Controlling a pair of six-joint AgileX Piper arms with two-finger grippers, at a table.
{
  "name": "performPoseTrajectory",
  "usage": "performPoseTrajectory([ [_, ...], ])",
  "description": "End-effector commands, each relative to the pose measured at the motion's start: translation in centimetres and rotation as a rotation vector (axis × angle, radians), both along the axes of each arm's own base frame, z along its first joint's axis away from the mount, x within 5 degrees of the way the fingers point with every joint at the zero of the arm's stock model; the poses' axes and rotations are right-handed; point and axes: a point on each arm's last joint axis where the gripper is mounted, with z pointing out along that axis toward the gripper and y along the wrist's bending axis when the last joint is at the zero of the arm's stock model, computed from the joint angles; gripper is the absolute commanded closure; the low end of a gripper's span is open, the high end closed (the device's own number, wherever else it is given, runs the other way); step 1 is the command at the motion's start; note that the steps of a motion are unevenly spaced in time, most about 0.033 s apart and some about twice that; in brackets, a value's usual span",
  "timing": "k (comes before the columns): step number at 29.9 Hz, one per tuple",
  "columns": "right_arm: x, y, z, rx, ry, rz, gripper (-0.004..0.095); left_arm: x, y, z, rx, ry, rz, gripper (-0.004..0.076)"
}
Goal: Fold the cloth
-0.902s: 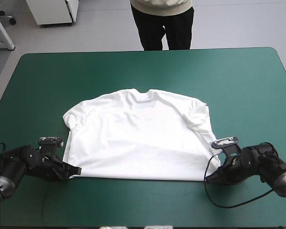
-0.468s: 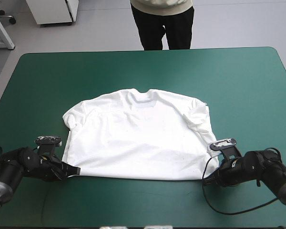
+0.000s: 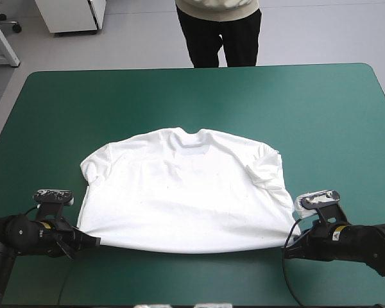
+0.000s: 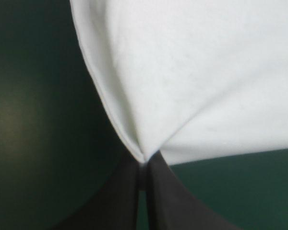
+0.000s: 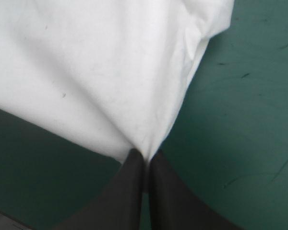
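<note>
The white T-shirt [image 3: 183,189] lies spread on the teal-green table, collar toward the far edge, hem toward the near edge. My left gripper [image 3: 93,242] is shut on the T-shirt at its near left hem corner. My right gripper [image 3: 287,250] is shut on the T-shirt at the near right hem corner. In the left wrist view the T-shirt [image 4: 197,81] fans out from the pinched corner at my left gripper [image 4: 143,165]. The right wrist view shows the same: the T-shirt [image 5: 96,72] drawn to a point at my right gripper [image 5: 145,158]. The hem between both corners looks stretched taut.
The teal-green cover [image 3: 199,96] is bare beyond the collar and at both sides of the shirt. A narrow strip of cover [image 3: 192,276] runs between the hem and the near edge.
Both grippers have risen with the hem corners. The shirt slid with them and its hem has stretched wider.
</note>
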Motion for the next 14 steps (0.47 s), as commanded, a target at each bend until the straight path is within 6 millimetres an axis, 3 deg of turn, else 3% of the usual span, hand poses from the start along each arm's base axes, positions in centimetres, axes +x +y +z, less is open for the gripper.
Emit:
performPoseTrajectory([
  [1,0.6,0.0,3.6,0.025,-0.130,-0.014,0.0920,0.4,-0.1,2.2,-0.003,-0.089,0.006,0.0733],
  [7,3.1,-0.5,7.9,-0.091,-0.273,-0.031,0.0925,2.7,0.3,3.9,0.029,-0.174,0.018,0.0733],
  [14,9.6,1.0,9.2,-0.152,-0.346,-0.003,0.0925,8.4,0.8,5.3,0.035,-0.218,0.032,0.0733],
])
